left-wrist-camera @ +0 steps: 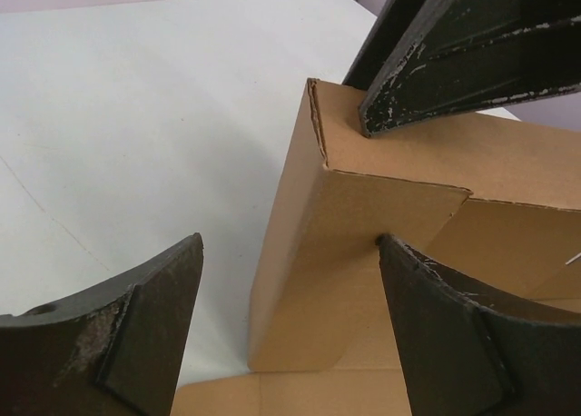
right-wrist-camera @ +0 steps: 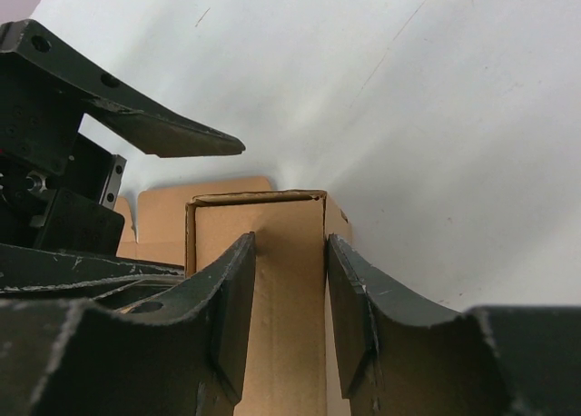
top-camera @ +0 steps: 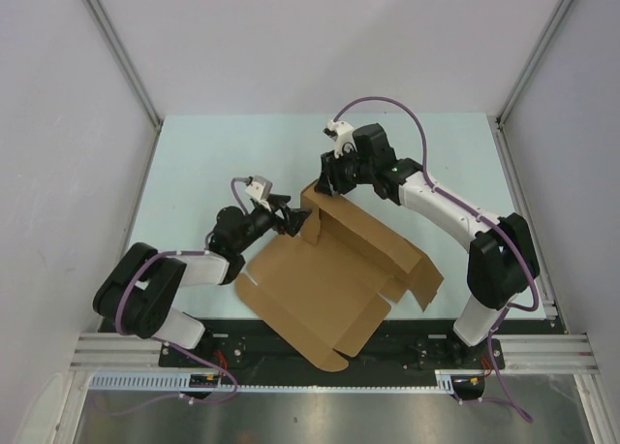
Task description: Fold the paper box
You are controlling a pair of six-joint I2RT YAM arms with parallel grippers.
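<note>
The paper box [top-camera: 329, 279] is a brown cardboard sheet lying part folded in the middle of the table, with one wall raised at its far left corner. My right gripper [top-camera: 327, 185] comes down on that raised wall from above. In the right wrist view its jaws [right-wrist-camera: 289, 239] are shut on the doubled cardboard wall [right-wrist-camera: 272, 216], a finger pressed on each face. My left gripper [top-camera: 291, 219] stands open just left of the same corner. In the left wrist view its jaws [left-wrist-camera: 289, 243] straddle the upright corner flap [left-wrist-camera: 381, 171], the right fingertip [left-wrist-camera: 399, 262] touching the flap's edge.
The pale green table [top-camera: 194, 163] is shut in by white side walls with metal posts. An aluminium rail [top-camera: 320, 352] with the arm bases runs along the near edge. Loose flaps of the box [top-camera: 421, 279] spread toward the right arm's base.
</note>
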